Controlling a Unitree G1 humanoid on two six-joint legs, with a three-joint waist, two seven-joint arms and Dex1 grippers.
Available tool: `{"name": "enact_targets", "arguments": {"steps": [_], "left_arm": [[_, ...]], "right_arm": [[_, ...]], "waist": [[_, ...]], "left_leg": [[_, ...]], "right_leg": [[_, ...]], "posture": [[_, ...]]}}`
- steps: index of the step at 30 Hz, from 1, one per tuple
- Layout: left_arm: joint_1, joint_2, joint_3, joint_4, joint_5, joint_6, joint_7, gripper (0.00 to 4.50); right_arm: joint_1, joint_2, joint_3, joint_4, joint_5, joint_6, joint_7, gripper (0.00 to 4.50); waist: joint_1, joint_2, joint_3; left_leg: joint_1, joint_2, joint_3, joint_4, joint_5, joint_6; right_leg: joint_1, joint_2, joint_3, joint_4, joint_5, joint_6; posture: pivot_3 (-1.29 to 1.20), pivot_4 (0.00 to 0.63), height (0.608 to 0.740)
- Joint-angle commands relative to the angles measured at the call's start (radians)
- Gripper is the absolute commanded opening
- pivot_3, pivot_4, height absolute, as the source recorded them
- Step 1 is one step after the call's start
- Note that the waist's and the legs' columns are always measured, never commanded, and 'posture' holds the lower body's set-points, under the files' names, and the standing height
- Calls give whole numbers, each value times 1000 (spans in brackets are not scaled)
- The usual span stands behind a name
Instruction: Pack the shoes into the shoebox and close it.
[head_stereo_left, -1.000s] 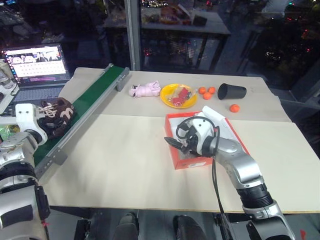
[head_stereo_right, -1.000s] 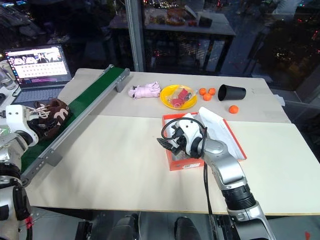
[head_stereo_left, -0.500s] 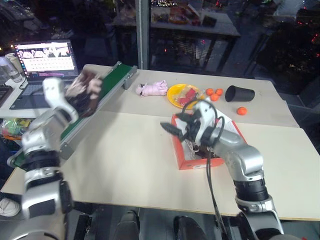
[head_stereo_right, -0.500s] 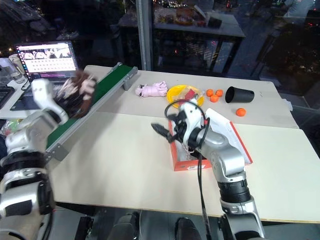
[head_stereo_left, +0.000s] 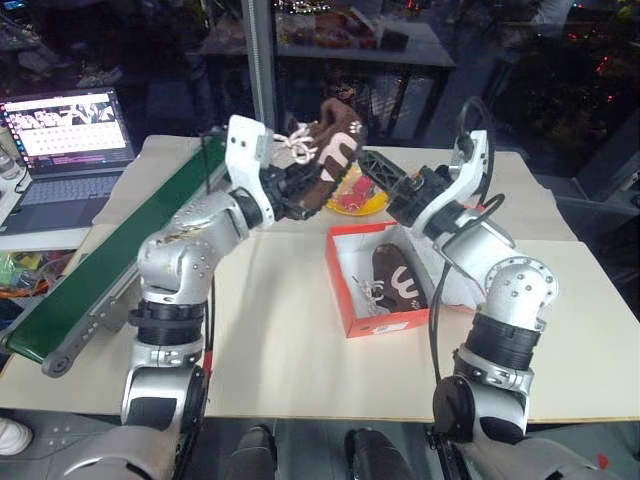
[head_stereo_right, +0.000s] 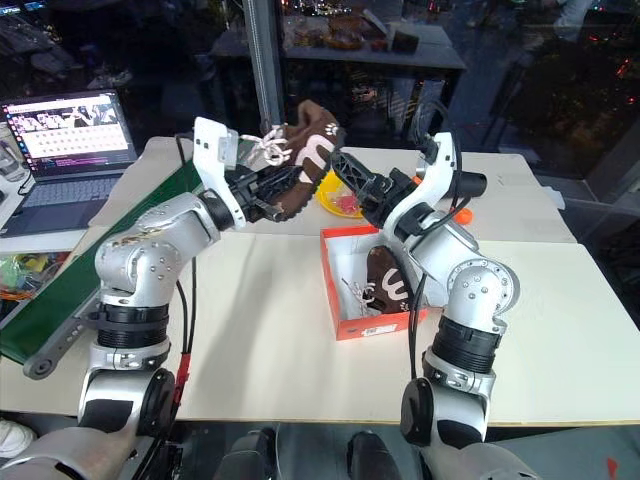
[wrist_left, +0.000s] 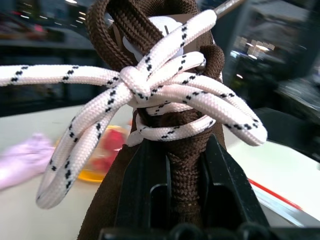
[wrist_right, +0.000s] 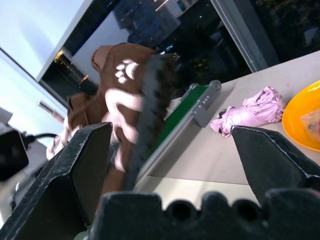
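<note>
Though only half done as a packing job, shows the orange-red shoebox (head_stereo_left: 385, 325) open on the pale table (head_stereo_left: 280, 330), with one dark brown shoe (head_stereo_left: 400, 285) already lying inside it, laces toward the box's near-left corner. Shows the second shoe (head_stereo_left: 335, 148) raised in the air above and beyond the shoebox's far-left corner, not yet over the opening. Has the left gripper (wrist_left: 185, 165) clamped tight on that shoe's tongue, just under the cream lace bow. Has the right gripper (head_stereo_left: 388, 178) above the shoebox's far edge, fingers spread wide apart and holding nothing, pointed at the raised shoe's sole and close to it; cannot tell whether touching. Shows the white lid flap (head_stereo_left: 452, 292) folded out on the shoebox's right side, partly hidden by the right arm. Leaves, by this reading, lowering the second shoe in beside the first, where room looks tight, then swinging the lid over and pressing it shut.
</note>
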Motion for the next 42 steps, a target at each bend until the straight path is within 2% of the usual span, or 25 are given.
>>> {"name": "enact_targets", "arguments": {"steps": [1, 8, 11, 17, 20, 22, 27, 28, 29, 32, 34, 38, 42], "left_arm": [[-30, -19, -5, -48, -15, -2, 4, 312], [-19, -52, -26, -74, -25, 21, 6, 312], [-15, -65, -29, -85, -24, 30, 10, 280], [-16, -72, -22, -83, -29, 39, 13, 280], [-16, -83, 14, -79, -62, 53, 19, 1445], [-16, -87, 32, -81, -81, 62, 20, 2197], [-1, -16, 81, -50, -77, 87, 24, 4002], [14, 20, 85, -40, -64, 83, 10, 4083], [28, 53, 89, -30, -53, 79, -1, 4500], [81, 145, 100, 15, 4, 46, -7, 4500], [114, 180, 100, 31, 28, 30, -8, 4500], [163, 200, 65, 14, 71, 15, -12, 4500], [190, 183, 62, -15, 71, 17, -7, 4500]], "right_arm": [[-20, -8, 5, -43, 47, -8, -34, 4500], [-22, -14, 21, -27, 61, -33, -55, 4500], [-22, -12, 25, -19, 57, -44, -56, 3801], [-35, -15, 18, 15, 46, -88, -64, 1755], [-43, -25, 16, 33, 40, -108, -65, 788], [-47, -32, 17, 43, 39, -118, -64, 426], [-75, -97, 33, 80, -14, -160, -42, 404], [-80, -150, 64, 84, -55, -153, -19, 404], [-85, -202, 93, 90, -90, -141, 2, 403], [-103, -383, 179, 146, -179, -81, 84, 384], [-104, -450, 202, 177, -181, -36, 133, 384], [-34, -506, 256, 160, -161, 66, 227, 384], [10, -475, 241, 130, -126, 150, 239, 384]], "waist": [[-1, 0, 0], [-4, 0, 0], [-6, 0, 0], [-10, 0, 0], [-11, 0, 0], [-11, 0, 0], [-11, 0, 0], [-13, 1, 1], [-13, 1, 1], [-14, 4, 2], [-13, 4, 2], [-11, 3, 2], [-9, 3, 2]], "left_leg": [[0, 0, 0, 0, 0, 0], [-1, 0, 0, 0, 0, 0], [-1, 0, 0, 0, 0, 0], [-1, 0, -1, 0, 0, 0], [-1, 0, -1, 0, 0, 0], [-1, 0, -1, 0, 0, 0], [-2, -1, -1, 0, 0, 0], [-2, -1, -1, 0, 0, 0], [-2, -1, -1, 0, 0, 0], [-1, -1, -1, 0, 0, 0], [-1, -1, -1, -2, 0, 0], [-1, -1, -1, -2, 0, 0], [-2, -1, -1, -2, 0, 0]], "right_leg": [[0, 0, 0, 0, 0, 0], [0, 0, 0, -1, 0, 0], [0, 0, 0, -1, 0, 0], [0, 0, 0, -1, 0, 0], [0, 0, 0, -1, 0, 0], [0, 0, 0, -1, 0, 0], [0, 0, 0, -1, 0, 1], [0, 0, 0, -1, 0, 1], [0, 0, 0, -1, 0, 1], [-1, -1, 0, -2, -1, 0], [-1, -1, 0, -2, -1, -1], [-1, -1, 0, -2, -2, -1], [-1, -1, 0, -2, -2, -1]], "posture": [[0, 150, 736], [0, 150, 736], [0, 150, 736], [0, 150, 736], [0, 150, 736], [0, 150, 736], [0, 150, 736], [0, 150, 736], [0, 150, 736], [0, 150, 736], [0, 150, 736], [0, 150, 736], [0, 150, 736]]}}
